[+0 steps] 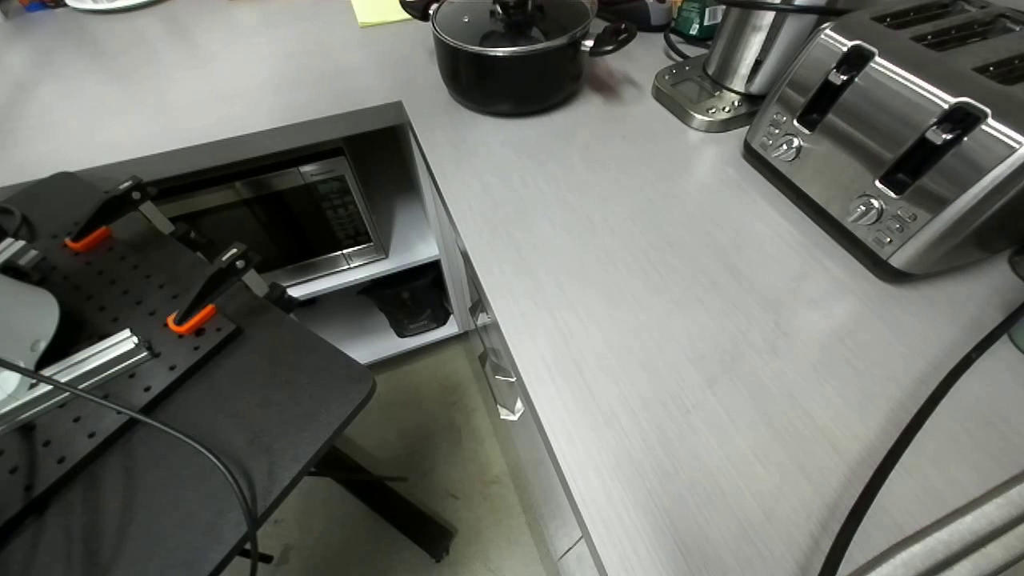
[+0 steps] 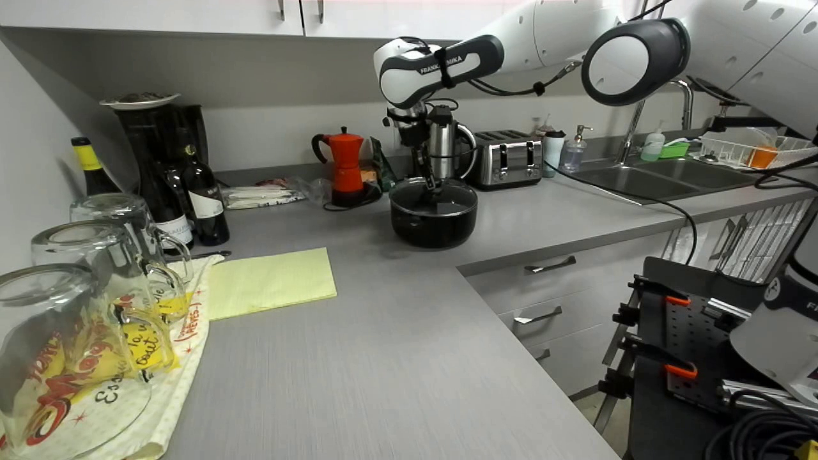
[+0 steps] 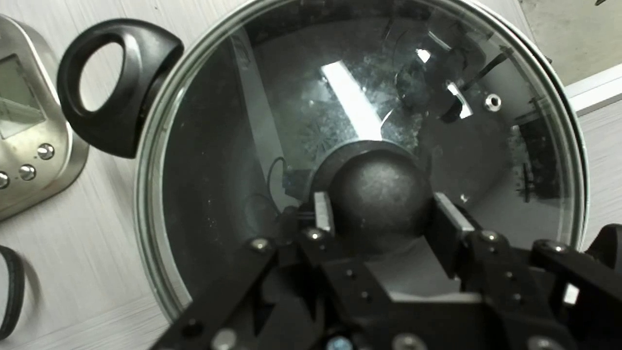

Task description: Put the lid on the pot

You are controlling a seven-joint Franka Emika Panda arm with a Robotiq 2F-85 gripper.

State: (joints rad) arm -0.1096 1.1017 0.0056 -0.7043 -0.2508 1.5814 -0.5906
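Turning at its inner corner, the worktop (image 2: 358,370) is supporting the pot (image 2: 434,231) just beside that corner. The lid (image 3: 359,112) is covering the pot. The gripper (image 3: 384,209) is straddling the knob (image 3: 381,180), jaws standing apart; they are pressing on it.

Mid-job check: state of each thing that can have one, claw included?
Claw: straddling the knob; clamped on it
Pot: upright, covered
Lid: on the pot
Microwave: door shut
Drawers: shut
Upper cupboards: shut
Kettle: upright, lid state unclear
Moka pot: upright
Yellow sheet: flat
Toaster: power unclear
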